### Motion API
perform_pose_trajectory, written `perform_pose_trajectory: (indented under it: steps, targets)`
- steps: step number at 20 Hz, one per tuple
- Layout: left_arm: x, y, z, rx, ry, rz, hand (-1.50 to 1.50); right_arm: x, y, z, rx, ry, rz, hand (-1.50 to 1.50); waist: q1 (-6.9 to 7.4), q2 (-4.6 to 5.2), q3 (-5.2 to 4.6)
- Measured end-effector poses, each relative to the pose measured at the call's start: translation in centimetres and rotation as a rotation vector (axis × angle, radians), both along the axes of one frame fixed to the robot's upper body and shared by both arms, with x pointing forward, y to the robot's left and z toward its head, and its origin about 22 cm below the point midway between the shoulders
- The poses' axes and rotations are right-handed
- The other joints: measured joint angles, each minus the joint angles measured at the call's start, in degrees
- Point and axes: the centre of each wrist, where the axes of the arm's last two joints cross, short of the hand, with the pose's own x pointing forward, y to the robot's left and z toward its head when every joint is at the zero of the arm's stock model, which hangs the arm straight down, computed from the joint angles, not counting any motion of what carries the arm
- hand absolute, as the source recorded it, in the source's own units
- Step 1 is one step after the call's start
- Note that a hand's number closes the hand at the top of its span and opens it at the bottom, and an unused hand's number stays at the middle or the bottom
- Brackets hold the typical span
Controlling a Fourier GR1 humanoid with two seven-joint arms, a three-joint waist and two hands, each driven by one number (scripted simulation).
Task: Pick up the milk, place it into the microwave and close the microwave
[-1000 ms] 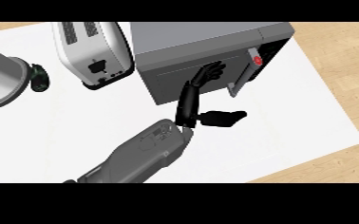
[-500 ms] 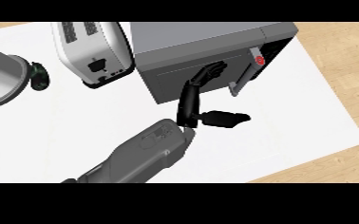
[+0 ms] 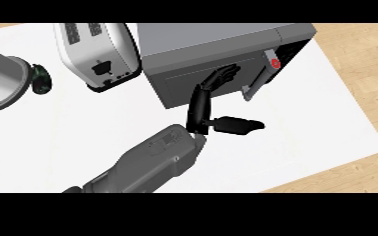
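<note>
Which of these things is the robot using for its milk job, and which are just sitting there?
For the job: microwave; left hand, fingers straight against the microwave's front. No milk shows.

Just lying about: toaster; metal pan at the left edge; small dark thing beside it.

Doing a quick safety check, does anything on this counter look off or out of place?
Nothing spilled or damaged. The one oddity is the microwave, whose door is not fully shut: a gap shows at its right edge, and a hand has straight fingers against the door. The toaster stands upright.
</note>
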Motion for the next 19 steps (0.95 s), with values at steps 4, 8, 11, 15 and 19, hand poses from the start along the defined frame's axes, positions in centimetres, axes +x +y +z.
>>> perform_pose_trajectory:
  steps: [4, 8, 11, 15, 19]
  targets:
    - [0.0, -0.2, 0.2, -0.006, -0.012, -0.014, -1.50, 1.0, 0.8, -3.3, 0.202, 0.101, 0.100, -1.50, 0.47, 0.41, 0.26]
    - [0.0, -0.2, 0.1, -0.017, -0.018, -0.014, -1.50, 1.8, 1.0, -4.8, 0.302, 0.167, 0.154, -1.50, 0.49, 0.53, 0.26]
    - [0.1, -0.1, 0.0, -0.020, -0.023, -0.010, -1.50, 2.3, 0.9, -5.1, 0.341, 0.197, 0.178, -1.50, 0.30, 0.48, 0.24]
    - [0.1, -0.1, -0.1, -0.024, -0.027, -0.007, -1.50, 3.0, 0.5, -5.2, 0.376, 0.222, 0.202, -1.50, 0.18, 0.40, 0.22]
    - [0.2, 0.0, -0.3, -0.029, -0.036, -0.001, -1.50, 3.5, -0.2, -5.0, 0.400, 0.242, 0.216, -1.50, -0.09, 0.37, 0.26]
